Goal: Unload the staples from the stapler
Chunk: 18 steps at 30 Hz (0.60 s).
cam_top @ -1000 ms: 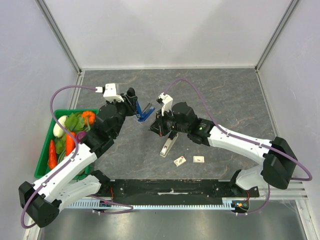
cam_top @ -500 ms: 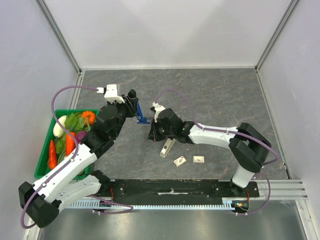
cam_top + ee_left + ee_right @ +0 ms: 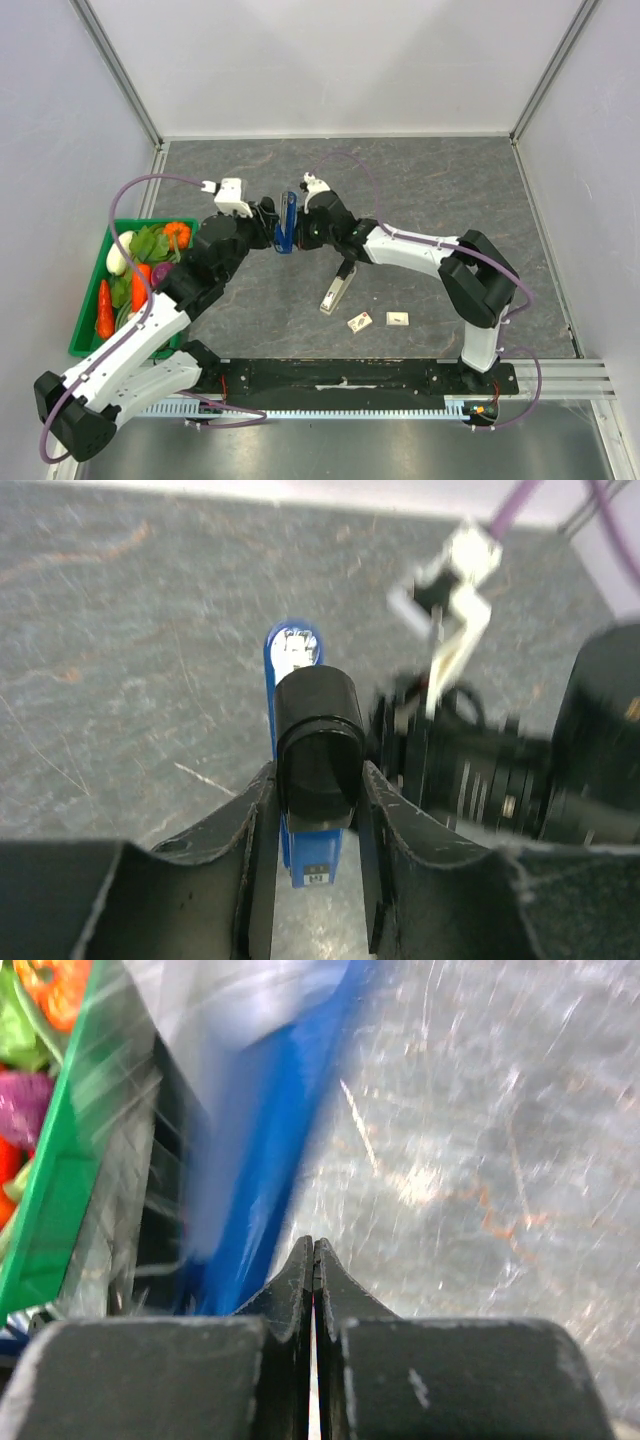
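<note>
My left claw (image 3: 317,790) grips the blue black-capped stapler (image 3: 293,650), my clenched right claw (image 3: 313,1250) has swung down beside it; slim grey-silver metal stapler (image 3: 336,292) lies untouched.

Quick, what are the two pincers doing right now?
Left pincer: closed on the blue stapler.
Right pincer: shut, holding nothing.
</note>
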Tool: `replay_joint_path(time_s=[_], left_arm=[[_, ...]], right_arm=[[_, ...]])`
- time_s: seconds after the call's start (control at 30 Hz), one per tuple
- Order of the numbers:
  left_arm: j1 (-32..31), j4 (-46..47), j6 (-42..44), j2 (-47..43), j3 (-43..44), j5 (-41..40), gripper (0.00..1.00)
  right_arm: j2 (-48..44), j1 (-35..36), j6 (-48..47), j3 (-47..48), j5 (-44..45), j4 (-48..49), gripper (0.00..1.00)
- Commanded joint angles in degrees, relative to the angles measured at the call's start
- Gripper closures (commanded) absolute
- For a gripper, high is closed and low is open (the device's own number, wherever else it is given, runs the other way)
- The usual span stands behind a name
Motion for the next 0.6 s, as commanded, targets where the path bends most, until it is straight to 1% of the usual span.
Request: replay_joint_path(time_s=[0.0,0.13,0.2,0.27,0.37,0.47,0.57], left_arm=[[-0.3,0.7,-1.6,4.4,-0.8,9.6,0.98],[-0.4,1.7,-1.4,11.8,-0.5,13.0,0.98],[-0.3,2.9,-2.1,15.1,-0.5,12.5,0.98],[-0.3,4.1,-2.7,16.6,-0.9,10.6,0.98],[-0.3,4.5,-3.2,18.2,-0.4,5.4,0.98],[-0.3,2.7,-2.5,21.1,2.1,1.0,0.98],[-0.4,0.1,-1.5,25.1,6.2,-1.3,0.98]], right_arm=[[2.7,-1.3,-4.7,8.2,-0.9,2.2,1.00],[4.3,-1.3,-7.9,11.9,-3.2,2.2,1.00],[4.6,-1.3,-8.5,12.4,-5.1,2.5,1.00],[4.2,-1.3,-8.8,12.0,-4.9,2.2,1.00],[2.7,-1.3,-9.9,10.2,-1.4,-0.1,1.00],[0.3,-1.3,-10.8,7.9,4.4,-5.2,1.00],[-5.1,-1.3,-10.5,3.0,7.4,-8.0,1.00]])
